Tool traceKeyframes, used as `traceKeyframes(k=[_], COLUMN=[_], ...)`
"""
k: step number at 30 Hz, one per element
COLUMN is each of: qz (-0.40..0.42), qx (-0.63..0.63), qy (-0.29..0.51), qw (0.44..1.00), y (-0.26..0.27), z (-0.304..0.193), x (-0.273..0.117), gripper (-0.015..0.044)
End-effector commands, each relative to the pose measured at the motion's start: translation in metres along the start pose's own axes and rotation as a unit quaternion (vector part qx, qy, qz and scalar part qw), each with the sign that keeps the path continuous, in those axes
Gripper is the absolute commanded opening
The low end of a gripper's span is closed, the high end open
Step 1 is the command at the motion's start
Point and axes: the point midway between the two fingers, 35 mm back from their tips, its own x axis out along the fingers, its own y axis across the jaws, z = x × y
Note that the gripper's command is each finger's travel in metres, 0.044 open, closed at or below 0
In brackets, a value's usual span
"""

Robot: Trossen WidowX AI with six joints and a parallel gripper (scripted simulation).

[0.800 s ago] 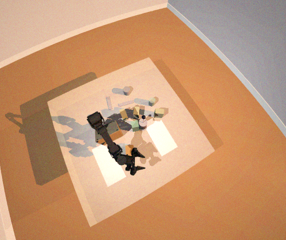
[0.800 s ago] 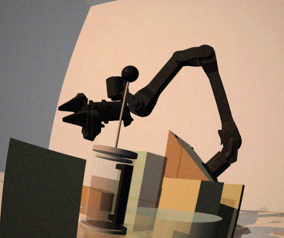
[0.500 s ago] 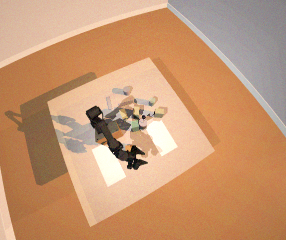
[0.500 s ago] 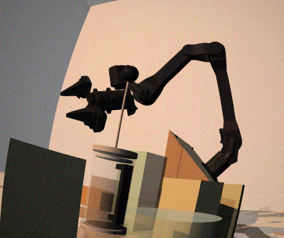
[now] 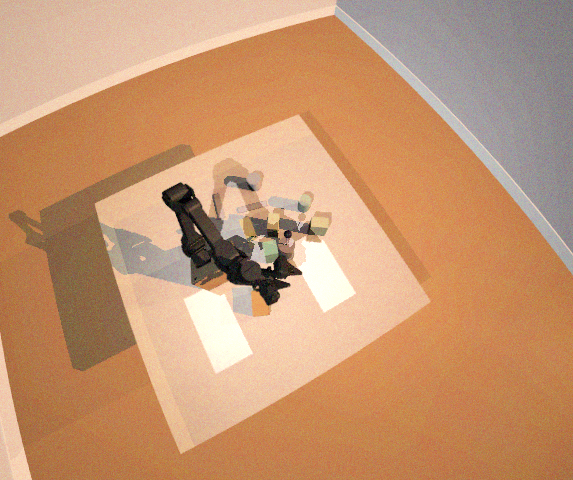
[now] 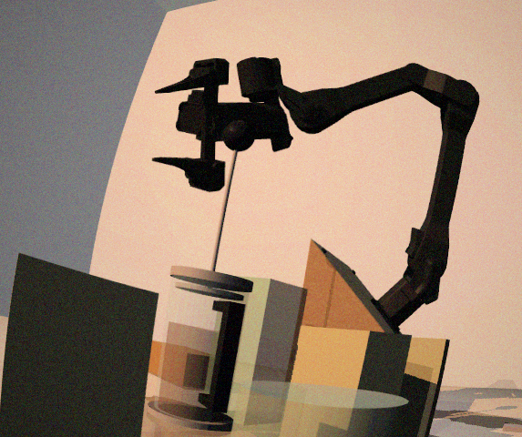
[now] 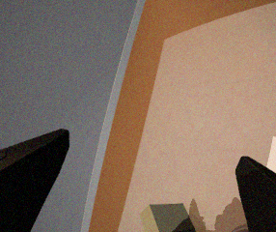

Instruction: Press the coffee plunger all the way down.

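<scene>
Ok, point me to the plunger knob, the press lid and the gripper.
plunger knob (image 6: 236, 135): exterior view, on the dark ball topping the rod.
press lid (image 6: 211, 278): exterior view, on the upper disc's rim.
gripper (image 6: 155, 125): exterior view, midway between the open fingertips.

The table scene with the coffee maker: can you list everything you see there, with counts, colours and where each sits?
Coffee press: one, clear glass with dark handle and base, on the table among the blocks.
Plunger knob: one, dark ball on a thin rod, raised high above the lid.
Lid: one, grey disc, on top of the press.
Dark block: one, dark green, left of the press in the side view.
Pale green block: one, right beside the press.
Yellow block: one, further right.
Orange wedge: one, behind the yellow block.
Table: one, pale pink, on an orange floor.
Arm: one, black.
Pincer: one, black, open, empty, up at knob height.
</scene>
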Motion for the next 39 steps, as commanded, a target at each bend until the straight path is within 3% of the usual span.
traceKeyframes(k=[1, 13, 24, 39], qz=[0.000, 0.038, 0.040, 0.040], qx=[-0.270, -0.618, -0.624, -0.624], qy=[0.048, 0.104, 0.105, 0.106], qw=[0.962, 0.778, 0.773, 0.773], y=[0.031, 0.058, 0.005, 0.006], z=[-0.063, -0.155, -0.172, -0.176], x=[-0.019, -0.055, -0.031, -0.019], gripper=[0.0440, 0.0440, 0.0440, 0.0440])
